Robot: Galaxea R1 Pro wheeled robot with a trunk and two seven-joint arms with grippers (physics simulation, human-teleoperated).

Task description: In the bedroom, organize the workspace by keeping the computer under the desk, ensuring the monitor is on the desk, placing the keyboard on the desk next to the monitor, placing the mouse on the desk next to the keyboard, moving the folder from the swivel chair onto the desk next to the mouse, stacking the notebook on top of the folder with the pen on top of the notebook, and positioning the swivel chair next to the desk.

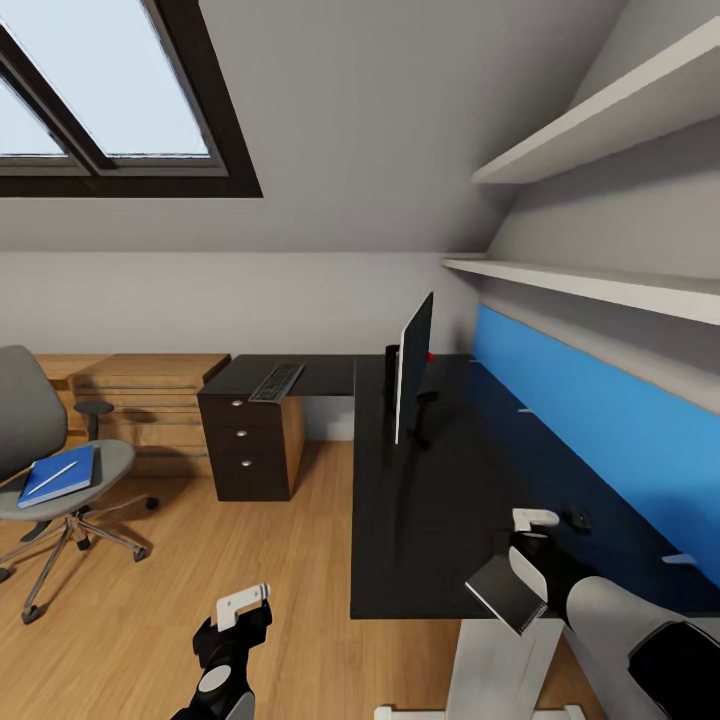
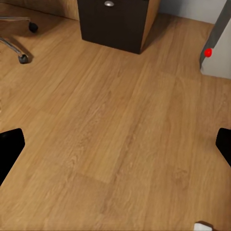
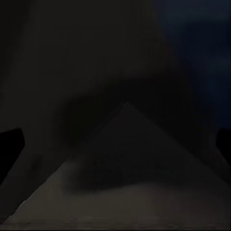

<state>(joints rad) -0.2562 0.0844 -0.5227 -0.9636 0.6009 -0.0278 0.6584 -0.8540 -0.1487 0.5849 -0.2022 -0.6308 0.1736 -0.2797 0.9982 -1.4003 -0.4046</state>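
The black desk (image 1: 430, 500) runs along the blue back panel. On it stands the monitor (image 1: 413, 365), seen edge-on, and the dark keyboard (image 1: 277, 382) lies on the left wing. What looks like the small dark mouse (image 1: 578, 520) lies near the panel. My right gripper (image 1: 530, 545) hovers open over the desk's near edge, with the grey notebook (image 1: 505, 595) (image 3: 125, 178) right beneath it. The swivel chair (image 1: 40, 470) stands left, carrying the blue folder (image 1: 60, 475) and the white pen (image 1: 52, 477). My left gripper (image 1: 240, 605) hangs open above the floor. The computer (image 2: 219, 43) shows its red light.
A dark drawer unit (image 1: 250, 445) (image 2: 113, 24) stands under the desk's left wing, with a low light-wood shelf unit (image 1: 150, 395) behind it. Two white wall shelves (image 1: 600, 285) run above the desk. The chair's castor (image 2: 23, 58) rests on the wood floor (image 2: 110, 134).
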